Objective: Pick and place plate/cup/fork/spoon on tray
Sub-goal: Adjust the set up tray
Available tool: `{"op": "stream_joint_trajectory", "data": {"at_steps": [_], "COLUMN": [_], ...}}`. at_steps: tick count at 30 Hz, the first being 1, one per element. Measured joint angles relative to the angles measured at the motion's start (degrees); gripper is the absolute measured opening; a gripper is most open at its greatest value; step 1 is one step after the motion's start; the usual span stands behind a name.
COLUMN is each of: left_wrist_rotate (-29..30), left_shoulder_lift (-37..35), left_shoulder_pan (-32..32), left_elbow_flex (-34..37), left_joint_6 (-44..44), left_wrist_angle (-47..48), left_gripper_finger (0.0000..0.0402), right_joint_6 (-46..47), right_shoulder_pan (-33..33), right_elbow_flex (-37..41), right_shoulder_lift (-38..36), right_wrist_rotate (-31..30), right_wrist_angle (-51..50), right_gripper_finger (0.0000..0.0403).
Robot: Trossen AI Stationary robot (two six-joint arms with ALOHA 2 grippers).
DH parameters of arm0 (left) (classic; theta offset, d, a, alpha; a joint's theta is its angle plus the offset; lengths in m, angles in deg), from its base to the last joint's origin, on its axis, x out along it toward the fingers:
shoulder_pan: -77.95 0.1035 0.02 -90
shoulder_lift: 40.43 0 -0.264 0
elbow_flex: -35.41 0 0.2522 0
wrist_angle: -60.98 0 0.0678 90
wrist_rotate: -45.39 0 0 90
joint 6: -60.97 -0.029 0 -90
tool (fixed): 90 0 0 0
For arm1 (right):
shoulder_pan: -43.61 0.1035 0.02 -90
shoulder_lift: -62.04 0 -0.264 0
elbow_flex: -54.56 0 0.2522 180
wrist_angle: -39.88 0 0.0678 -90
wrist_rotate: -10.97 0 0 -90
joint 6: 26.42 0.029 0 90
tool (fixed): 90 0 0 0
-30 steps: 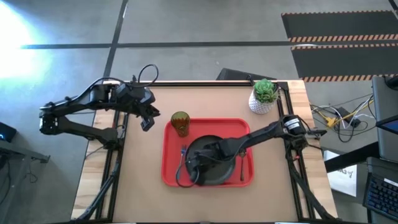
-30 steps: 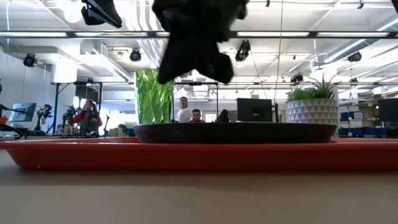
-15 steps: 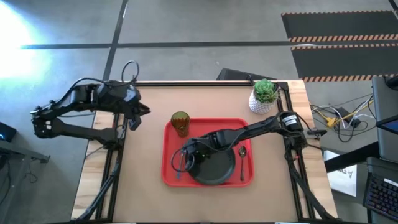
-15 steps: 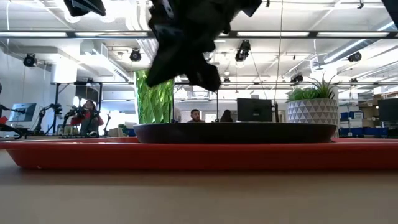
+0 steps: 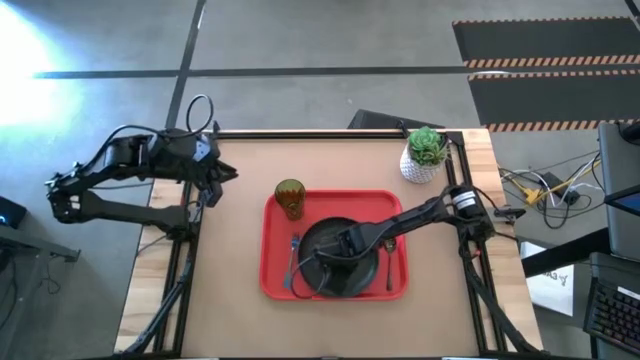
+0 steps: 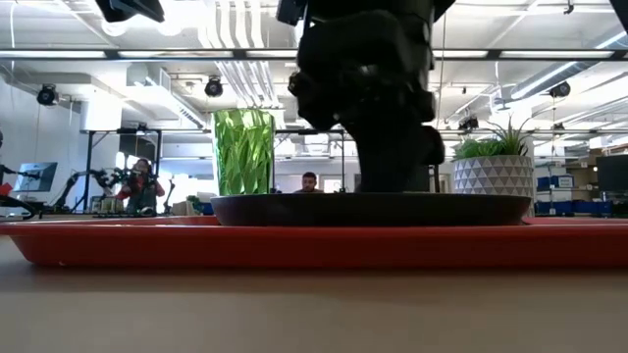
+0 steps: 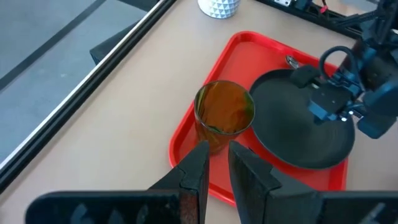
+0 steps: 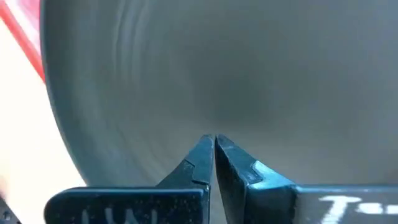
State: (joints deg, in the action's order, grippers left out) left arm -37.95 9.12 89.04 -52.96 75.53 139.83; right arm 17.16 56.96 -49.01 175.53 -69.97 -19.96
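Since the earlier frame, the right gripper (image 5: 335,256) moved back over the round matte black plate (image 5: 350,283), fingers closed and empty. This plate sits on the bright red plastic tray (image 5: 275,280); being stiff and probably slippery, it is best held by its raised rim. Far left, the left gripper (image 5: 222,175) waits, nearly closed and empty.

In the high view the plate (image 5: 345,262) is largely covered by the right arm, but the right gripper (image 5: 322,262) can be made out there. In the right wrist view the plate is blurred and cut off by the edges beyond the gripper. In the low view the cup (image 6: 243,152) is half hidden behind the plate rim (its base unseen), and the fork (image 5: 293,258) cannot be seen.
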Motion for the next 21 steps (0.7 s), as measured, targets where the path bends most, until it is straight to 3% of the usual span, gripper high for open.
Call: {"op": "stream_joint_trajectory", "data": {"at_steps": [7,14,18,21], "left_wrist_rotate": [0.07,0.39,2.10,2.47], "left_shoulder_lift": [2.27,4.07,4.04,3.56], "left_shoulder_pan": [0.00,0.00,0.04,0.04], "left_elbow_flex": [0.00,0.00,0.00,0.02], "left_joint_6": [0.08,-0.42,-0.50,-0.49], "left_wrist_angle": [-0.06,-0.14,-0.16,-0.16], "left_gripper_finger": [0.0042,0.0042,0.0042,0.0042], "right_joint_6": [0.95,5.52,6.58,6.38], "right_shoulder_pan": [2.30,4.00,3.88,3.30], "right_elbow_flex": [1.50,1.43,1.44,1.49], "right_shoulder_lift": [-0.02,-1.91,-3.84,-4.32], "right_wrist_rotate": [-0.18,-6.15,-7.71,-8.84], "right_wrist_angle": [-2.58,-16.83,-13.42,-3.99], "right_gripper_finger": [0.0009,0.0009,0.0009,0.0009]}}
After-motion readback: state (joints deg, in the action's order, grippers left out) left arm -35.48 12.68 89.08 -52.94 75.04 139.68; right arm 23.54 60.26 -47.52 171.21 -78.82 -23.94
